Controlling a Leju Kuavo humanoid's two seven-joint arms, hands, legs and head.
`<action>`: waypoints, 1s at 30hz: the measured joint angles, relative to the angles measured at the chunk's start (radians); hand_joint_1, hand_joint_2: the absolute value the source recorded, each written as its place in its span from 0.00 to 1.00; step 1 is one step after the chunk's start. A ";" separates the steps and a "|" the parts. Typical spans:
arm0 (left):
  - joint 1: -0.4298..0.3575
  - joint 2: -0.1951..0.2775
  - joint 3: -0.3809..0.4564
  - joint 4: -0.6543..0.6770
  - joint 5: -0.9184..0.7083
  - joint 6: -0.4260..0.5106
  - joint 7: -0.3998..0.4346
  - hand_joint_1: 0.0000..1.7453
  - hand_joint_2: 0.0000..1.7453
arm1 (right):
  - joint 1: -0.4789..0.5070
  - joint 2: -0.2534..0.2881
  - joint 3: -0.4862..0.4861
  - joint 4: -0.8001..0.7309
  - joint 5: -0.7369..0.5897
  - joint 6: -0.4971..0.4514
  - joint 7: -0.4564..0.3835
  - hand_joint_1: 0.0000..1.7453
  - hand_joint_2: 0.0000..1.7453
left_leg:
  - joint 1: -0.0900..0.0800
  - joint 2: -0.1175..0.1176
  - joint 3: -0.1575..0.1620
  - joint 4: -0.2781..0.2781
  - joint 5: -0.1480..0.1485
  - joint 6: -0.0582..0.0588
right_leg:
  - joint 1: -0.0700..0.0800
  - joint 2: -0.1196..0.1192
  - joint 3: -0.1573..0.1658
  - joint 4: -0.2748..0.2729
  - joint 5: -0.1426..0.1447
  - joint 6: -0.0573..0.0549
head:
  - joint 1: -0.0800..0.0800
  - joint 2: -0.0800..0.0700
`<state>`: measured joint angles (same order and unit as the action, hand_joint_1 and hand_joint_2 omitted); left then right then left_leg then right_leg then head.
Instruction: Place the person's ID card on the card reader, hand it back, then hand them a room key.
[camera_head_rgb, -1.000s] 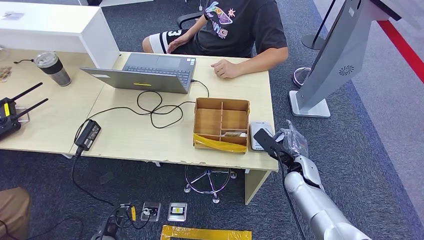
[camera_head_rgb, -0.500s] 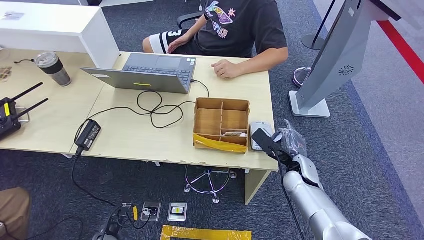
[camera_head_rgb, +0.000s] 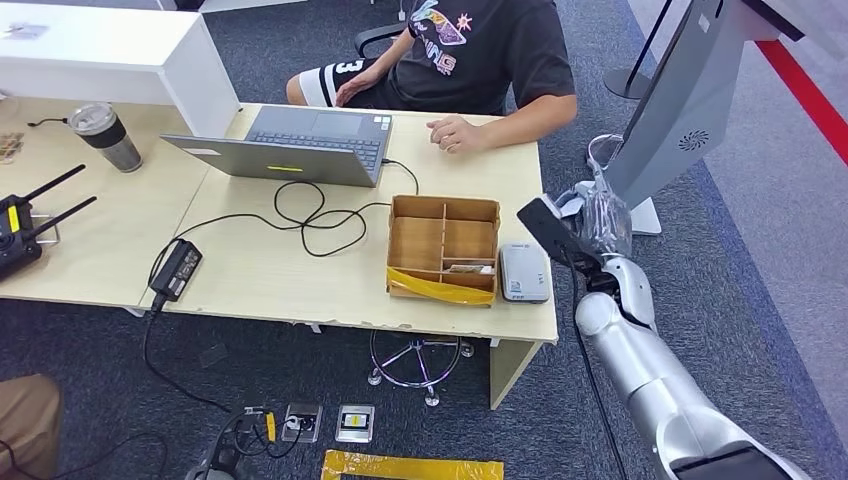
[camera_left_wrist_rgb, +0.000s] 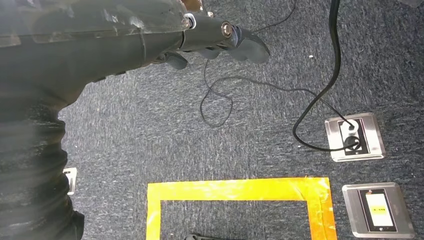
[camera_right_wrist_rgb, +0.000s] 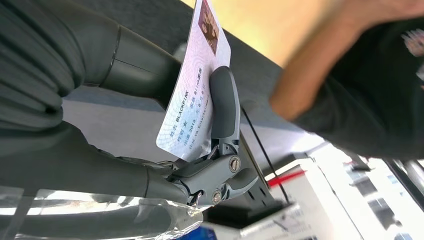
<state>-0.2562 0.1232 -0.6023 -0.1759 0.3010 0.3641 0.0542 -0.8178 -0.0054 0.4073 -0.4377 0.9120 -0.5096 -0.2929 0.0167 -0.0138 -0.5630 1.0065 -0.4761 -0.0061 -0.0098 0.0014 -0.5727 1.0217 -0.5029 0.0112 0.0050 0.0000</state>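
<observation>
White and thinly laminated, the person's pale ID card with a small photo at one end (camera_right_wrist_rgb: 194, 95) sits pinched between the thumb and dark fingers of the robot's right hand (camera_head_rgb: 585, 225), which hangs off the far right corner of the light wooden desk (camera_head_rgb: 250, 270), above and apart from the flat silver-grey card reader (camera_head_rgb: 524, 271) lying just beside the partitioned cardboard box with yellow tape on its front (camera_head_rgb: 443, 248). The seated person's hand (camera_head_rgb: 455, 133) rests on the desk edge near the open grey laptop (camera_head_rgb: 300, 145), well apart from the card. The left hand (camera_left_wrist_rgb: 210, 42) hangs over grey carpet, fingers loosely curled and holding nothing.

The grip looks shallow, taken along one long edge, so the card could swivel or slip to the floor if the arm swings quickly toward the person; with their hand not yet raised, letting go early would drop it. A small card-like item lies in a front compartment of the box, too small to identify; if it is the room key, the box walls could make picking it awkward.

Count: one ID card, one reader, one box, one laptop, one lidded steel tumbler (camera_head_rgb: 105, 135), one black power brick (camera_head_rgb: 176, 268).
</observation>
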 joint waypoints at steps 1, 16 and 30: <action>0.000 0.000 0.000 0.000 0.001 0.000 0.000 0.00 1.00 | -0.016 -0.001 -0.004 -0.020 0.000 -0.004 -0.001 1.00 1.00 | 0.000 0.000 0.000 0.000 0.000 0.000 | 0.000 0.000 0.000 0.000 0.000 0.000 | 0.000 0.000; 0.004 0.000 0.000 0.000 0.011 0.004 0.000 0.00 1.00 | -0.155 -0.015 -0.031 -0.267 0.022 0.008 0.002 1.00 1.00 | 0.000 0.000 -0.001 0.000 0.000 0.000 | 0.000 0.000 -0.001 0.000 0.000 0.000 | 0.000 0.000; -0.020 -0.023 0.000 0.000 0.008 0.002 0.000 0.00 1.00 | -0.461 0.090 0.036 -0.164 0.204 0.165 0.040 1.00 1.00 | 0.000 -0.001 -0.003 0.000 0.001 0.000 | 0.000 -0.001 -0.003 0.001 0.001 0.000 | 0.000 0.000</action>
<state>-0.2764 0.1007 -0.6024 -0.1759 0.3092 0.3658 0.0539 -1.2791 0.0844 0.4433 -0.6014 1.1158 -0.3442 -0.2529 0.0168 -0.0152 -0.5665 1.0065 -0.4746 -0.0063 -0.0097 0.0001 -0.5754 1.0224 -0.5022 0.0113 0.0052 0.0000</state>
